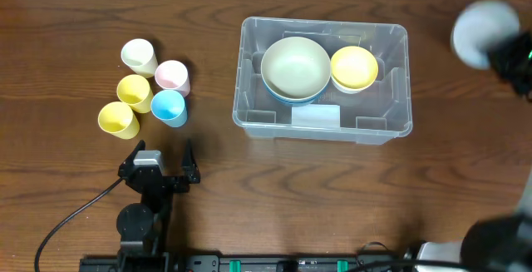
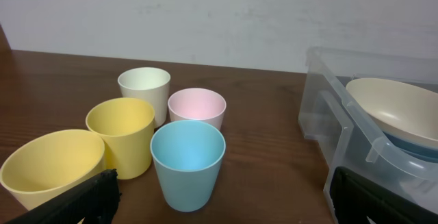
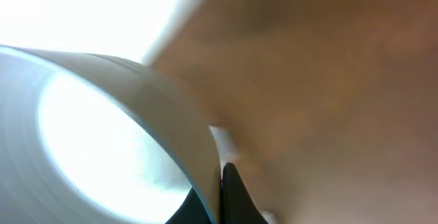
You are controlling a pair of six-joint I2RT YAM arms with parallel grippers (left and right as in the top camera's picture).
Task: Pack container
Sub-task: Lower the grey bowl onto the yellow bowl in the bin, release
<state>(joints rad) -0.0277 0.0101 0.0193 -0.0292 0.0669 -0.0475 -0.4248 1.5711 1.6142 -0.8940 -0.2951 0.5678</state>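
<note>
The clear plastic container (image 1: 324, 24) stands right of centre, and its near wall (image 2: 340, 125) shows in the left wrist view. Inside it, a pale green bowl (image 1: 295, 66) is stacked on a blue one, and a yellow bowl (image 1: 354, 66) lies beside them. My right gripper (image 1: 499, 47) is at the far right, past the container. It is shut on the rim of a white bowl (image 1: 482, 32), and its fingers (image 3: 220, 193) pinch the wall of that bowl (image 3: 102, 135). My left gripper (image 1: 162, 157) stands open near the front left, just short of a blue cup (image 2: 188, 162).
Several cups cluster at the left: cream (image 1: 138, 56), pink (image 1: 172, 76), two yellow (image 1: 134, 92) (image 1: 117, 119) and blue (image 1: 169, 106). A black cable (image 1: 75, 218) trails from the left gripper's wrist. A dark object (image 1: 503, 243) fills the bottom right corner.
</note>
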